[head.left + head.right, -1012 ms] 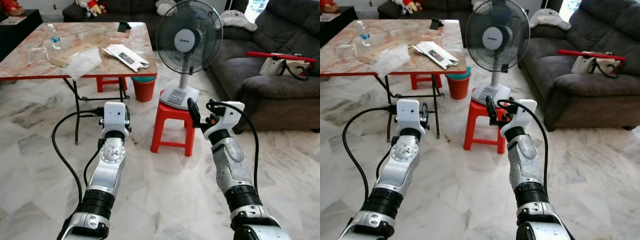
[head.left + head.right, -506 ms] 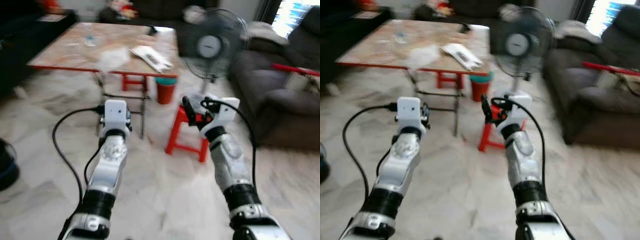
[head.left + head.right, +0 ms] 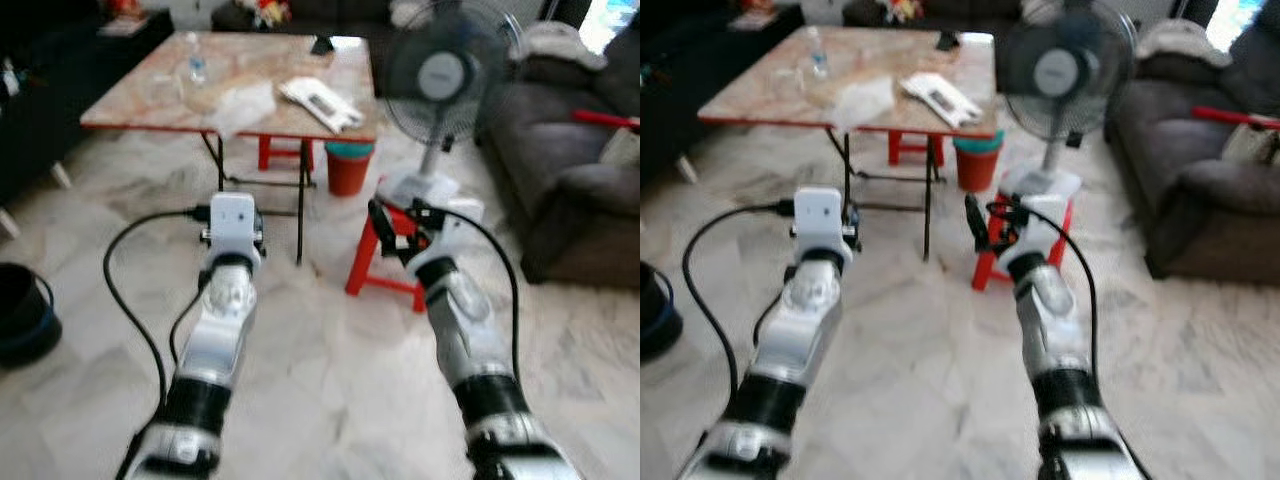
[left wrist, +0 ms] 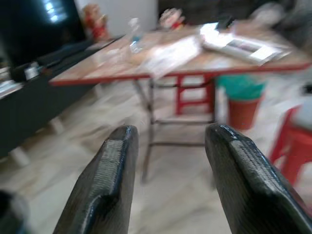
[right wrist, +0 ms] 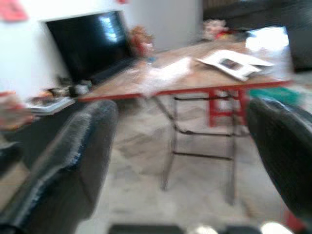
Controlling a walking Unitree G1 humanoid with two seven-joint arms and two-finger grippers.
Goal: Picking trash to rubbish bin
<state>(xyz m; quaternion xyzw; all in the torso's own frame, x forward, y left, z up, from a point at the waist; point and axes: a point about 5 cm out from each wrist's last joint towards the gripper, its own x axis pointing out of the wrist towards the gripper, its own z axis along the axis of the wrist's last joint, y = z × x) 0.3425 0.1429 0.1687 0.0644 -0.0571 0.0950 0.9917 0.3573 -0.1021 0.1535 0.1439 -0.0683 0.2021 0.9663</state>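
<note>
Both silver arms reach forward over pale marble floor, holding nothing.

The left gripper (image 4: 168, 180) and the right gripper (image 5: 183, 180) each have their black fingers spread apart, empty. A dark round rubbish bin (image 3: 22, 312) stands on the floor at the far left. Beyond, a crumpled clear plastic wrapper (image 3: 240, 103) lies on the red-edged marble-top folding table (image 3: 130, 108), beside a grey pedestal fan (image 3: 440, 75) on a red plastic stool (image 3: 385, 262).

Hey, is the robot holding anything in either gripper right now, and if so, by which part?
Nothing is held. The left gripper is open with bare floor between its fingers, and the right gripper is open too, both pointed toward the table.
</note>
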